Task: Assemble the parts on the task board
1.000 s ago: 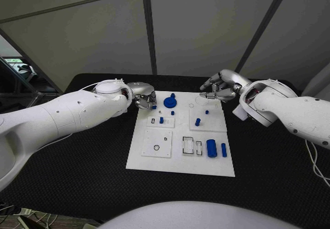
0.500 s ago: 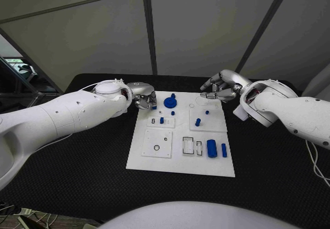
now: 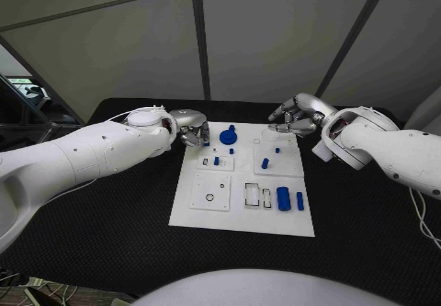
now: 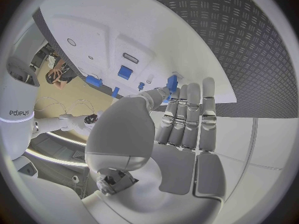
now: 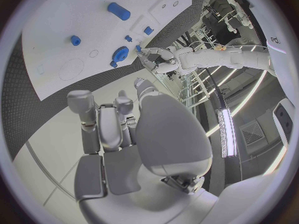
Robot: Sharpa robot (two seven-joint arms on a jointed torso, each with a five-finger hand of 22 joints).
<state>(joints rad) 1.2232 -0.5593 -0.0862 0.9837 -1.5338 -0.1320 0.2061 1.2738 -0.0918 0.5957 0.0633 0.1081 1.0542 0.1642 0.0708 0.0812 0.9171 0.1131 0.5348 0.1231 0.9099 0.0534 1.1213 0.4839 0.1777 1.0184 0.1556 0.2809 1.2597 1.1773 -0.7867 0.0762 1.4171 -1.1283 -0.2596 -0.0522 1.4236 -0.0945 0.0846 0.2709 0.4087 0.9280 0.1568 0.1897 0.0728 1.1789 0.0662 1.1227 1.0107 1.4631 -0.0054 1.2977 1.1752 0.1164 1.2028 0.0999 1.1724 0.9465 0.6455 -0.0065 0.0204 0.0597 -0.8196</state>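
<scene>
The white task board point(image 3: 207, 213) lies mid-table with several blue parts on it: a gear point(image 3: 227, 136), small pegs point(image 3: 216, 160), a block point(image 3: 264, 163), a cylinder point(image 3: 283, 198) and a bar point(image 3: 299, 201). My left hand point(image 3: 191, 134) hovers at the board's far left corner, next to the gear. Its thumb and fingertips are part open at a small blue part point(image 4: 171, 82). My right hand point(image 3: 296, 118) hangs over the far right corner with its fingers loosely bent and nothing in them point(image 5: 118, 119). In the right wrist view the gear point(image 5: 119, 54) and cylinder point(image 5: 118, 11) lie on the board point(image 5: 56, 15).
Empty rectangular slots point(image 3: 251, 194) and a round hole point(image 3: 209, 197) sit in the board's near half. Black table point(image 3: 110, 210) surrounds the board on all sides. Grey wall panels stand behind the table's far edge.
</scene>
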